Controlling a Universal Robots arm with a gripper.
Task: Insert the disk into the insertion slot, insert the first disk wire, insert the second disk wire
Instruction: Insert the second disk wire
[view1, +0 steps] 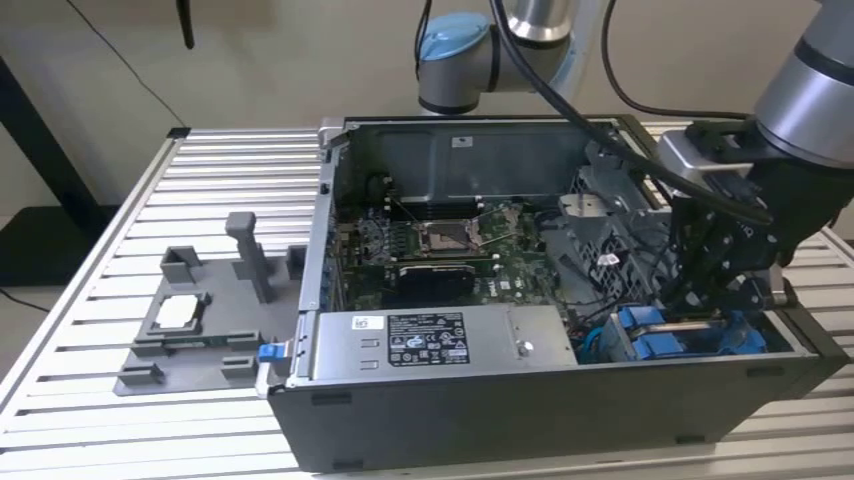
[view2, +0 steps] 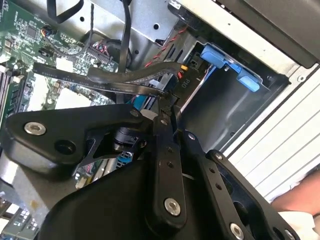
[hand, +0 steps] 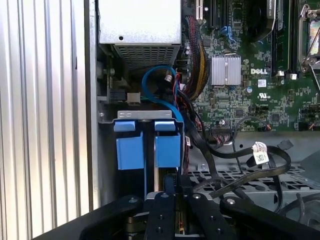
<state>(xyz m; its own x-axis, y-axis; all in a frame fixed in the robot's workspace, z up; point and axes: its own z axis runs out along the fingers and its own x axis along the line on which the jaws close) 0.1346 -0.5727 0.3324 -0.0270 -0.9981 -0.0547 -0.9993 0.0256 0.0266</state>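
Observation:
The disk sits in the insertion slot (hand: 145, 115) at the case's front corner, on the exterior view's right; its blue carrier (hand: 130, 150) (view1: 661, 340) shows, while its metal body is hidden. My gripper (view1: 697, 315) hangs straight over that bay. In the second wrist view the gripper (view2: 167, 100) has its fingers pinched together on the end of a flat black disk wire (view2: 100, 80) that trails off across the board. The slot's dark wall (view2: 225, 110) and a blue fitting (view2: 227, 62) lie just beyond the tips. In the first wrist view the gripper (hand: 167, 189) stands beside the carrier tabs.
A grey labelled power-supply box (view1: 414, 340) flanks the bay. The motherboard (view1: 427, 240) fills the case floor. Loose black cables (hand: 235, 152) and a blue cable loop (hand: 150, 80) crowd the bay's mouth. A grey fixture (view1: 200, 320) lies on the slatted table (view1: 120, 250).

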